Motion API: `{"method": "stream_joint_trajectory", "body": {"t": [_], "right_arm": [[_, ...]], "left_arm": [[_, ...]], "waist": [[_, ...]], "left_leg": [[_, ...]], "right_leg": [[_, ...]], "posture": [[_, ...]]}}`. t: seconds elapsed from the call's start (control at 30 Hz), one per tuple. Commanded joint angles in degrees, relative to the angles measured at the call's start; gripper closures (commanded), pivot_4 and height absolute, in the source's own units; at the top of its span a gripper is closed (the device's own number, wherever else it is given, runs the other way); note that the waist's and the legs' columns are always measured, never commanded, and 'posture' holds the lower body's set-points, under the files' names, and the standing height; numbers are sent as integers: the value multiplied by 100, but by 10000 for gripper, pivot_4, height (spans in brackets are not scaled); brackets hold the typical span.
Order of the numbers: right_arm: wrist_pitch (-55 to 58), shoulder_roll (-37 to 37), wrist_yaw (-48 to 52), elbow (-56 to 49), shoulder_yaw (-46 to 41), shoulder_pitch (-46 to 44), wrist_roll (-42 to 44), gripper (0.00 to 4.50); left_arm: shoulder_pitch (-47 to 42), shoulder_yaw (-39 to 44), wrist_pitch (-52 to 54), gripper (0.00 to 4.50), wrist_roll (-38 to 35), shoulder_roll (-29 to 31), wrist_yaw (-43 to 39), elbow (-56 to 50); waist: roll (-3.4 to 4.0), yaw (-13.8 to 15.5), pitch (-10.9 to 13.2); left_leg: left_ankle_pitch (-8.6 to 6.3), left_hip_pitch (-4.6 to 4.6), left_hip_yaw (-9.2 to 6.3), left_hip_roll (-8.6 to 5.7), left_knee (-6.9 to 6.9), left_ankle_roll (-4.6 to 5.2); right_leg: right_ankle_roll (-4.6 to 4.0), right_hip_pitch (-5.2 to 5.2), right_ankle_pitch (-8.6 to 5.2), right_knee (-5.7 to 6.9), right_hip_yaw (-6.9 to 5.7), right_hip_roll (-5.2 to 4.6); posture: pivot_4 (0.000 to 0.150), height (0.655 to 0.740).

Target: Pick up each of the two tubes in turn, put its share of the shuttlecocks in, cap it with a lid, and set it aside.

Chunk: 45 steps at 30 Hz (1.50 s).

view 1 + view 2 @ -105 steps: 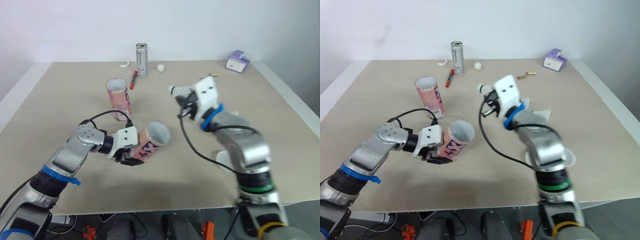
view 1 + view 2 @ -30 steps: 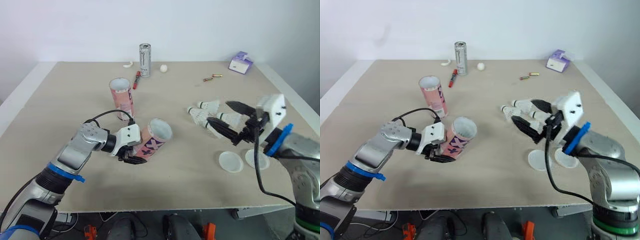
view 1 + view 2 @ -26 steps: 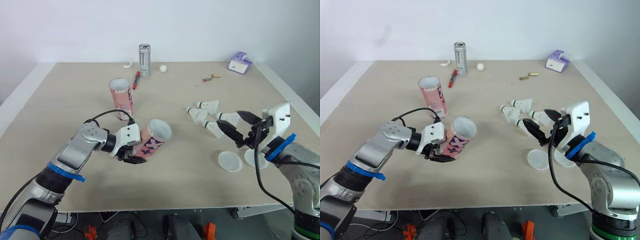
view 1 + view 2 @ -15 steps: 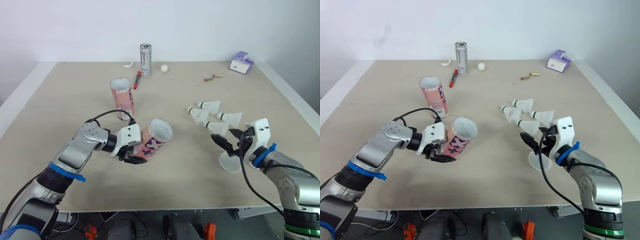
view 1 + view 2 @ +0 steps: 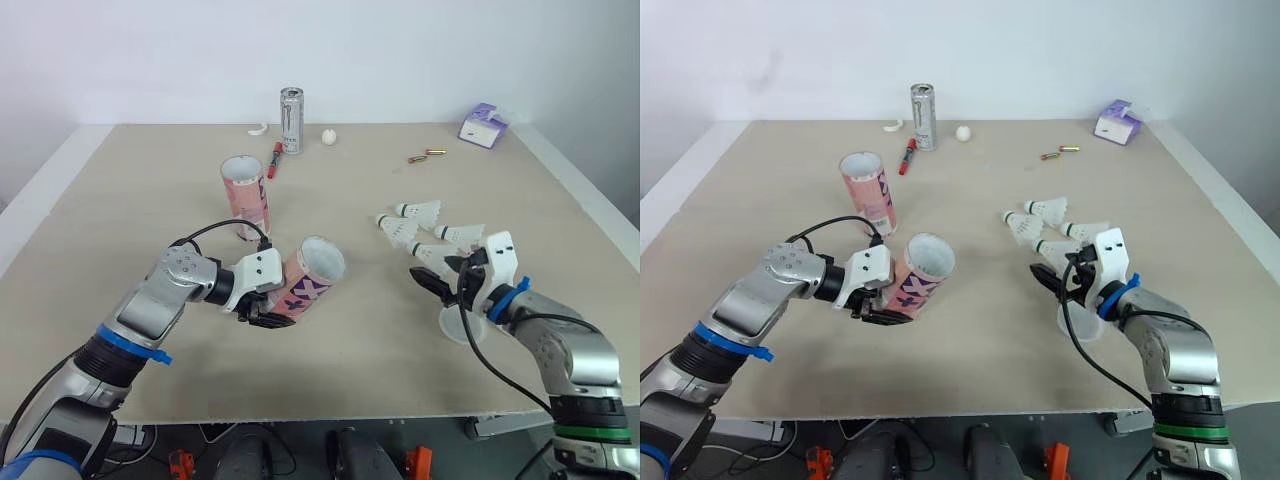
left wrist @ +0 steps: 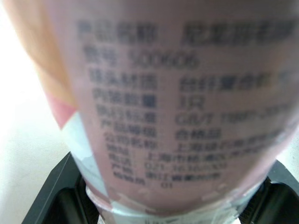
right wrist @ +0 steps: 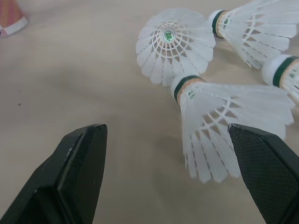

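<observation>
The step in hand is filling the first tube (image 5: 308, 277): the left gripper (image 5: 266, 306) is clamped on its lower end and holds it tilted, open mouth toward the right arm. The right gripper (image 5: 438, 274) hangs low over the table (image 5: 150, 200), fingers apart, just beside the nearest shuttlecock (image 7: 219, 116). Next, I think, it must close on the feather end. The right wrist view shows the gap between finger and feathers, which the head views do not.

Premises present as a robotics test room or lab. A bare beige table (image 5: 150, 200) stands against a plain white wall (image 5: 420, 50), with cables (image 5: 262, 455) below its front edge. Stray items sit along the far side: drink can (image 5: 290, 120), red marker (image 5: 272, 160), tissue pack (image 5: 482, 125).
</observation>
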Motion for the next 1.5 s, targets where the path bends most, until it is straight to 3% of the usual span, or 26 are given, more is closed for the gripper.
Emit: {"method": "stream_joint_trajectory", "body": {"t": [0.03,0.17,0.27,0.5,0.53,0.77,0.93,1.1,1.27,1.5], "right_arm": [[-76,31,-19,120,-128,-236,52,464],[32,150,-62,464,-268,-508,219,464],[69,126,-18,575,-227,-595,229,7486],[175,125,-74,746,-200,-747,214,42711],[197,115,-66,740,-188,-743,210,44467],[236,-32,-3,288,-189,-580,197,44467],[524,-936,399,-1418,-318,-212,393,44467],[734,-2001,984,-2705,-265,-791,751,44467],[-671,-2433,1944,-3472,850,-1508,117,44467],[-2090,-2374,2614,-2965,1751,-1992,-876,44467]], "left_arm": [[103,-136,64,14716,142,23,47,42],[130,-134,83,14716,142,43,57,5],[156,-131,121,14716,132,54,78,-52],[176,-123,197,14716,130,44,121,-143],[176,-122,211,14716,128,43,127,-156],[174,-129,281,14716,105,39,158,-211],[125,-131,325,14716,82,60,123,-206],[26,-157,314,14716,94,48,45,-115],[-79,-201,330,14716,94,-20,5,-60],[-89,-233,325,14716,73,-59,15,-43]], "waist": [[0,0,0],[0,-2,0],[0,-2,0],[0,-3,0],[0,-3,0],[0,-3,0],[11,-1,4],[13,-7,5],[7,-3,5],[1,4,7]], "left_leg": [[0,0,0,-1,0,0],[0,0,1,-4,0,0],[0,-1,1,-9,0,0],[-2,-2,2,-15,-3,4],[-2,-2,1,-15,-3,4],[-2,-2,1,-17,-2,4],[-4,-12,-3,-29,-8,7],[-4,-8,-3,-31,-6,8],[-4,-5,-10,-29,-6,8],[-7,-20,-3,-53,-2,12]], "right_leg": [[1,0,-1,0,4,1],[4,1,1,0,14,3],[9,0,1,0,21,3],[16,0,-3,0,28,1],[16,0,-3,0,28,1],[18,0,-3,0,30,0],[49,-5,-4,0,38,-4],[37,-4,-12,0,40,-4],[29,-1,-16,-1,32,-4],[42,-7,-24,-4,42,-28]], "posture": [[1500,7400],[1500,7400],[1500,7400],[1500,7400],[1500,7400],[1500,7400],[1500,7400],[1500,7400],[1500,7400],[1500,7400]]}}
